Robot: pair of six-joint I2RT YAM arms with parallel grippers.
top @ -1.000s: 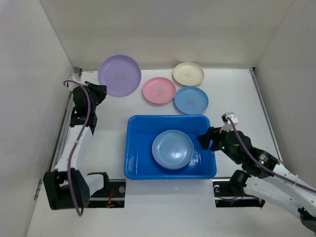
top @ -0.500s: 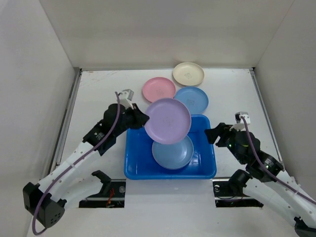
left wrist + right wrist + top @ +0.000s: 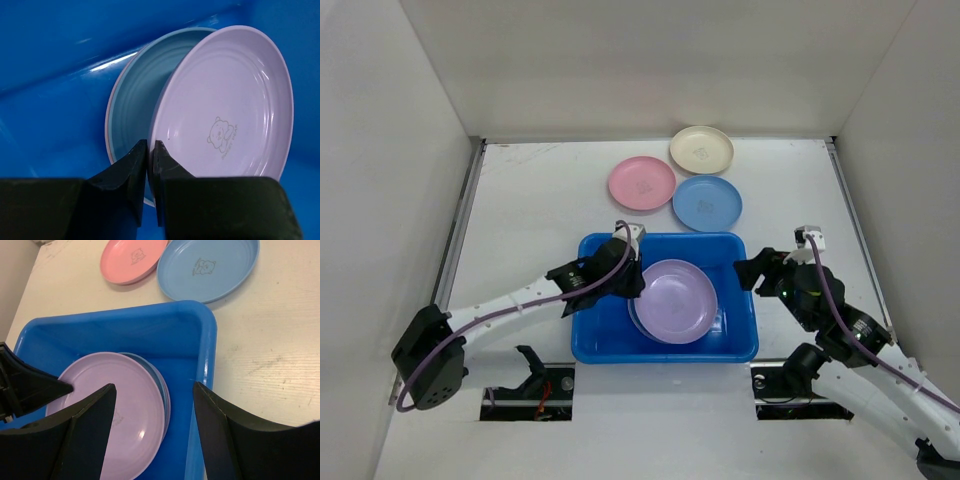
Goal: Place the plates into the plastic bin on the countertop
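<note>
Broadly, the countertop is shut in by white walls on three sides, with metal strips along its side edges. Its widest bare stretch lies between the left strip and the left rim of the plastic bin, and a narrower bare band runs on the right. One bin sits near the front edge, between the two arm bases, its long rims parallel to the back wall. At least six plates show. At least three are inside the bin: the lilac plate on top, tilted and leaning on the stacked blue plate, whose rim peeks out on the left, and a pinkish one under that; whether more lie beneath cannot be told. Three rest on the countertop behind the bin, just beside one another: the pink plate, the cream plate nearest the back wall, and the loose blue plate, whose near edge comes close to the bin's far rim. The left gripper reaches over the bin's left rim, fingers nearly together, pinching the lilac plate's rim. The right gripper hangs just beside the bin's right rim, fingers spread wide, holding nothing.
</note>
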